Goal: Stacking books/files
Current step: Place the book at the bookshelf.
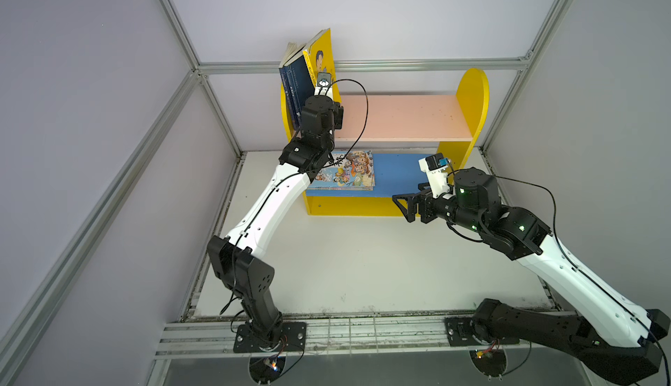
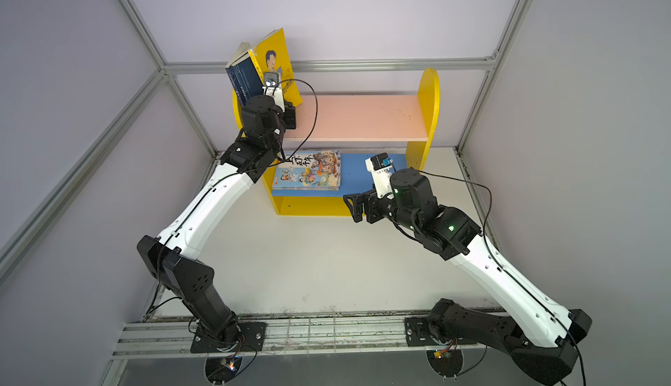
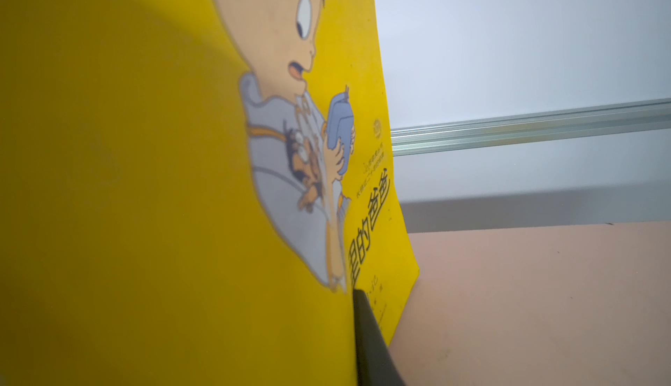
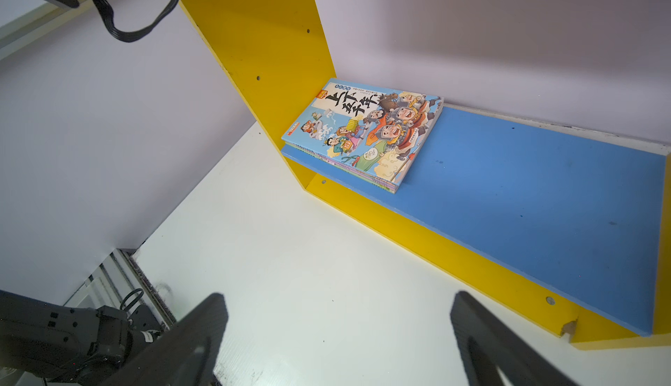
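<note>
The yellow cartoon-boy book (image 1: pixel 323 51) stands on its lower edge at the far-left end of the pink top board (image 1: pixel 399 117) of the shelf unit (image 1: pixel 472 93). Its long axis is upright and slightly tipped, and the boy cover faces right along the board. Just left of it the navy books (image 1: pixel 295 86) also stand upright, packed between it and the unit's left yellow side panel.

The left gripper (image 2: pixel 292 110) reaches in from the near side and is clamped on the yellow book near its lower near corner. In the left wrist view one black finger (image 3: pixel 370 344) lies against the cover; the other is hidden behind the book. The wrist sits in front of the navy books' lower part, and a black cable loops out to the right in front of the pink board.

On the blue lower board (image 1: pixel 403 173) a stack of cartoon-cover books (image 1: pixel 345 171) lies flat against the left panel, light blue cover up, its long side seemingly along the shelf.

The right gripper (image 1: pixel 401 209) hovers over the white tabletop (image 1: pixel 363 268), just in front of the unit's near lip and right of the stack. Its jaws are spread wide and point left.
</note>
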`<state>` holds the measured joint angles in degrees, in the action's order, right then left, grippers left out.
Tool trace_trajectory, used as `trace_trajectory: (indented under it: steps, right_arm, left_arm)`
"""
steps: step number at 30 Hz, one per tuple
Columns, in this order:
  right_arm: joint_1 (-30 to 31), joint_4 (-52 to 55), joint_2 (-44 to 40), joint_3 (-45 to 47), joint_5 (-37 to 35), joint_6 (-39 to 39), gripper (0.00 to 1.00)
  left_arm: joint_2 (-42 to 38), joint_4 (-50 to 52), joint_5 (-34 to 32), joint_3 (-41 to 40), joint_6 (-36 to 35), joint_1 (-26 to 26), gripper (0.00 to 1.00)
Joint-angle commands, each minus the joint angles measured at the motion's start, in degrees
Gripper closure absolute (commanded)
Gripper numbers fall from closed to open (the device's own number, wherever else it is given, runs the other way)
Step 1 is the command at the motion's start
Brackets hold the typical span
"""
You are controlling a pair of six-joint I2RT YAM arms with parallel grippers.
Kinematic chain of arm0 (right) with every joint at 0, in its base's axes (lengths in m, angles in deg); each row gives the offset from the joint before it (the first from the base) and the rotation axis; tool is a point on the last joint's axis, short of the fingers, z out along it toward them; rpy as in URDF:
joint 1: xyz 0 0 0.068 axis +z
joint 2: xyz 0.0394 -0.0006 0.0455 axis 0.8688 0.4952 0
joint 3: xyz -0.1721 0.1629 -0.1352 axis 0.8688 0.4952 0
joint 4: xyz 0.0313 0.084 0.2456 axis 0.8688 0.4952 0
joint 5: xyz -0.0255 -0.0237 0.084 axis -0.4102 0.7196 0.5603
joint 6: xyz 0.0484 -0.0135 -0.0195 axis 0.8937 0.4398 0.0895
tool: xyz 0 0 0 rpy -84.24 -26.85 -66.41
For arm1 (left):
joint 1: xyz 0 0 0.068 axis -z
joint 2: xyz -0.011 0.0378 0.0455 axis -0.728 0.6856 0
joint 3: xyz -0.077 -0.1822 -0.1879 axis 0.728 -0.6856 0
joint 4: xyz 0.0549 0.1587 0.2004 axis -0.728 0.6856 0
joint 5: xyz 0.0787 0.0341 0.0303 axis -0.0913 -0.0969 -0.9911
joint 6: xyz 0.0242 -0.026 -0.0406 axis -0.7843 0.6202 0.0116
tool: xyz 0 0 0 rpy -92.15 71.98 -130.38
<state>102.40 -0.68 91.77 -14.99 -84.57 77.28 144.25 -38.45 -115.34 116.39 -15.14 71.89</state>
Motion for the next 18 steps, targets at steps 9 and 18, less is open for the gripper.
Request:
trace_trajectory:
  steps: [9, 18]
  right_arm:
    - [0.0, -1.4, -1.0, 0.6, 0.5, -0.1, 0.00]
    - [0.0, -1.3, -1.8, 0.8, 0.5, 0.2, 0.00]
  left_arm:
    - [-3.4, 5.9, 0.9, -3.5, 5.7, -0.2, 0.83]
    - [-5.9, 6.7, 0.7, -6.3, 7.5, -0.3, 0.40]
